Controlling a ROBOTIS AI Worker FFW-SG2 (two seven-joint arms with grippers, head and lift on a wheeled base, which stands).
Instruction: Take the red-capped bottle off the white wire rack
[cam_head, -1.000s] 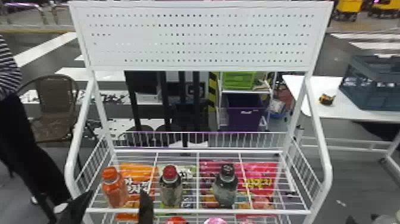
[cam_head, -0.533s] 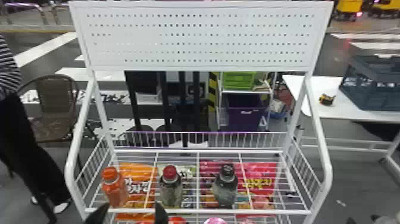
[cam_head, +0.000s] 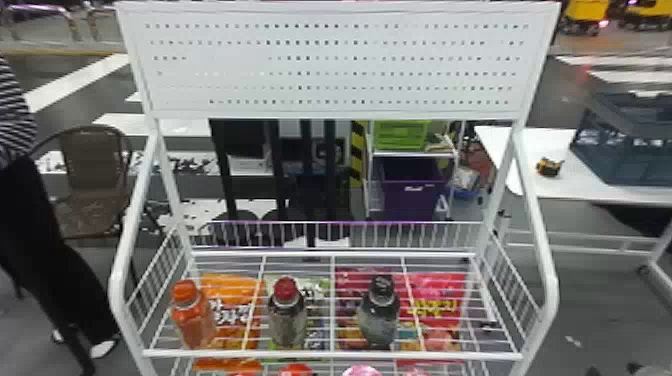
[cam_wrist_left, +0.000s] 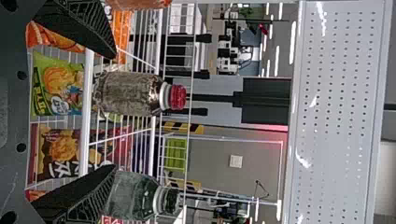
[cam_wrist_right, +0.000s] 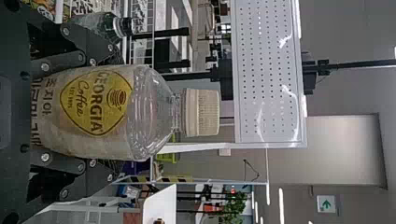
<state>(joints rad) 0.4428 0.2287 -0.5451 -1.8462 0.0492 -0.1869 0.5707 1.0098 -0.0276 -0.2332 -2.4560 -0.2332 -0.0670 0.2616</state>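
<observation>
Firstly, the white wire rack (cam_head: 330, 355) stands in front of the left gripper (cam_wrist_left: 115, 111), which is open, its two fingers spread wide and holding nothing. Higher than that gripper and farther off is the rack's white perforated panel (cam_head: 200, 80). Past the rack, ahead and to the gripper's right, sits a purple bin (cam_head: 410, 200).

The right gripper (cam_head: 625, 371) is located well to the right of the left one. As its wrist view records, the right gripper (cam_wrist_right: 112, 112) is closed about the body of a cream-capped bottle (cam_wrist_right: 93, 112).

Lower than the left gripper's fingertips lies a green snack bag (cam_wrist_left: 60, 84). The red-capped bottle (cam_wrist_left: 128, 93) stands upright on the rack's upper shelf, in line with the opening between those fingertips; contact cannot be confirmed. To the gripper's right, near its right finger, is the black-capped bottle (cam_wrist_left: 133, 196); to its left, the orange bottle (cam_head: 192, 320). Smallest item noted: the red cap (cam_wrist_left: 178, 97), above the level of the left fingertips.
</observation>
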